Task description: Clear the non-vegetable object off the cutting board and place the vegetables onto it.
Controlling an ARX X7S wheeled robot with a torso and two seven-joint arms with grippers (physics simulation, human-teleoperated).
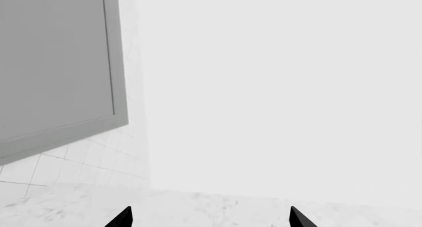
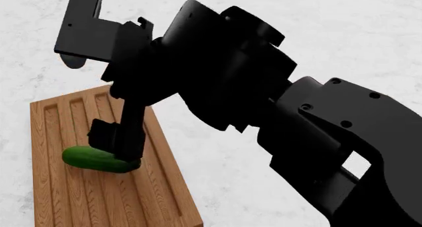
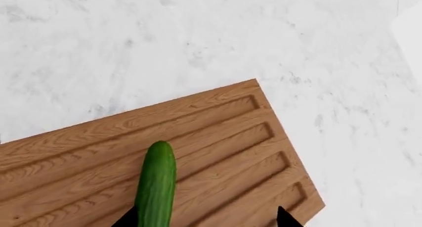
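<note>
The dark green cucumber point(image 3: 157, 187) lies on the brown grooved cutting board point(image 3: 231, 153), across its grooves. In the head view the cucumber point(image 2: 89, 158) lies across the board point(image 2: 66, 202) near its middle. My right gripper point(image 3: 205, 219) is open just over the cucumber's near end, with the cucumber beside one fingertip point(image 3: 126, 219) and the other fingertip well apart from it. In the head view this gripper point(image 2: 122, 145) stands right above the cucumber. My left gripper point(image 1: 211, 218) is open and empty, facing a wall. The garlic-like bulb and the radish are out of view.
The board lies on a white marble counter point(image 2: 264, 19). My big black right arm point(image 2: 264, 103) hides much of the head view. The left wrist view shows a grey cabinet panel point(image 1: 59, 64), white tiles point(image 1: 72, 162) and a plain white wall.
</note>
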